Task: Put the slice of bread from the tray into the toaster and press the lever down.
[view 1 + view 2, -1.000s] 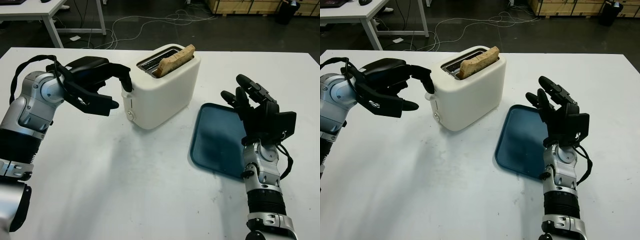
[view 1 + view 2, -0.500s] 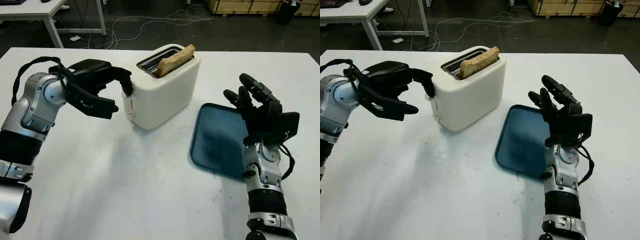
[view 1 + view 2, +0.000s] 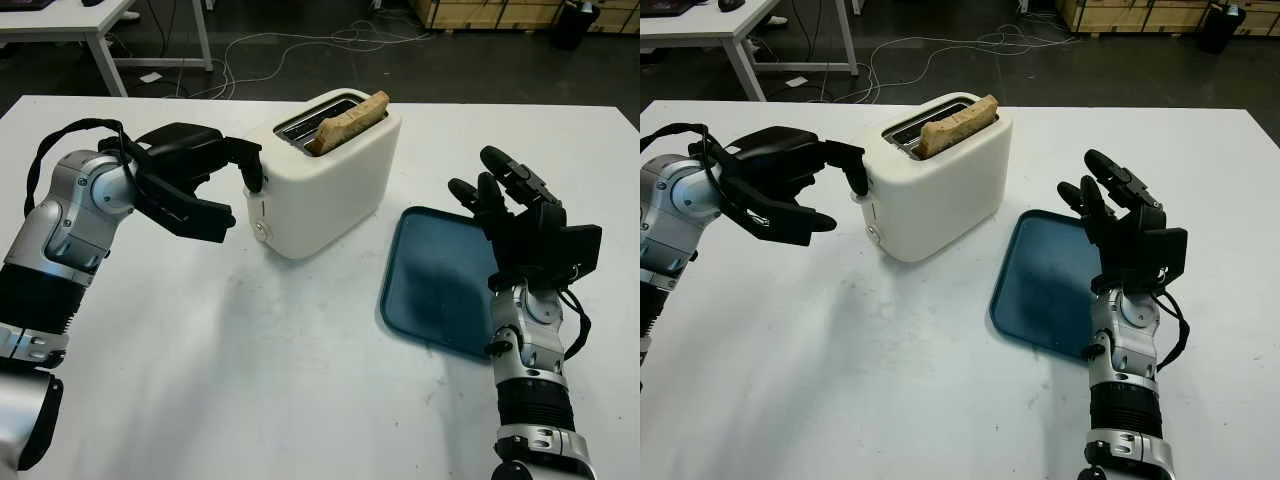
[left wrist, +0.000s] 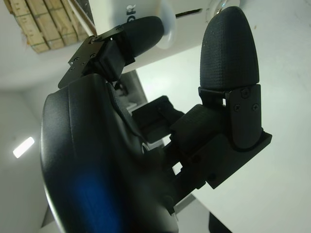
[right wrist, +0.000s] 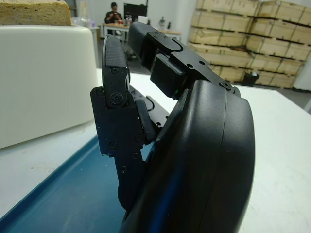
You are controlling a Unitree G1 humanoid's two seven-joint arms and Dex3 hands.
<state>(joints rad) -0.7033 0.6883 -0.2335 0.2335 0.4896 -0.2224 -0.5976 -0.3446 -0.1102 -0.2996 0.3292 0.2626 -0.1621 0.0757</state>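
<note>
A white toaster (image 3: 330,180) stands mid-table with the slice of bread (image 3: 350,118) upright in its slot, the top sticking out. My left hand (image 3: 238,198) is at the toaster's left end, holding nothing. One fingertip (image 3: 254,178) lies on the white lever knob (image 4: 164,29) and the thumb (image 3: 215,210) hangs below, off the toaster. The blue tray (image 3: 430,280) lies bare to the right of the toaster. Over the tray's right edge my right hand (image 3: 505,205) stands upright and open.
Cables trail across the dark floor (image 3: 300,45) beyond the table's far edge. Another white table (image 3: 100,25) stands at the back left. White tabletop (image 3: 250,360) stretches in front of the toaster. A person (image 5: 115,12) sits far off in the right wrist view.
My left forearm has shifted slightly while its fingertip stays at the lever. The right hand has edged a little to the right. The bread sticks out about as far as before.
</note>
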